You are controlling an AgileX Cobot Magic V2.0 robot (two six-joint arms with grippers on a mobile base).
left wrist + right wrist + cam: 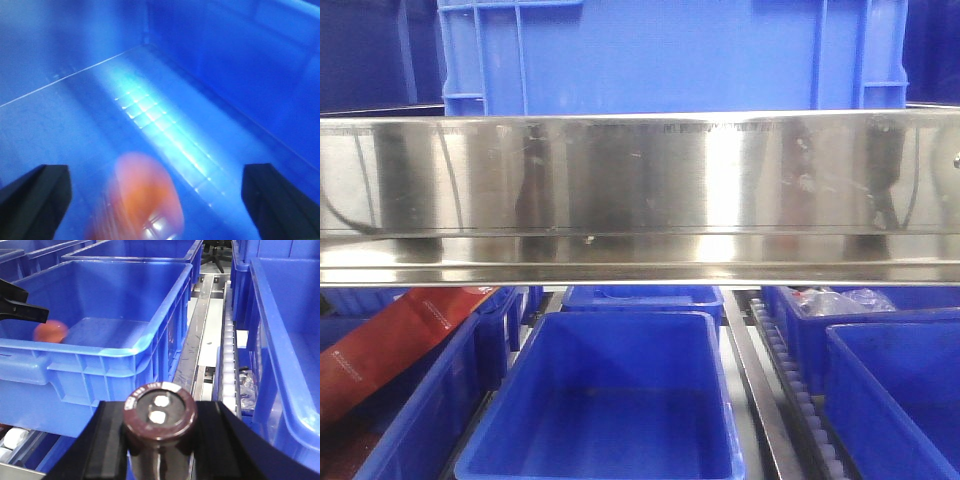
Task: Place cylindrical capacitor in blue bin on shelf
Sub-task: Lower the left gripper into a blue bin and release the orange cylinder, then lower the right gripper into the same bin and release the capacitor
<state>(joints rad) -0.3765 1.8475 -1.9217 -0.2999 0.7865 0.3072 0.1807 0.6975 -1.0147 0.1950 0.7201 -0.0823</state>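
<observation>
In the right wrist view my right gripper (160,440) is shut on the cylindrical capacitor (160,411), a dark brown cylinder whose end cap with two silvery terminals faces the camera. It hangs just outside the near right corner of a blue bin (120,347) on the shelf (200,340). Inside that bin an orange cylinder (50,331) lies beside a black finger of the left gripper (20,307). From the left wrist, the left gripper (156,200) stands open inside a blue bin (225,75), the blurred orange cylinder (145,197) between its fingers without touching them.
A wide stainless-steel shelf rail (640,180) crosses the front view, with a blue crate (660,50) above it. Below it stand an open blue bin (620,322), a bin holding a red packet (390,340) and bins on the right (890,340). White rollers (229,365) line the steel track.
</observation>
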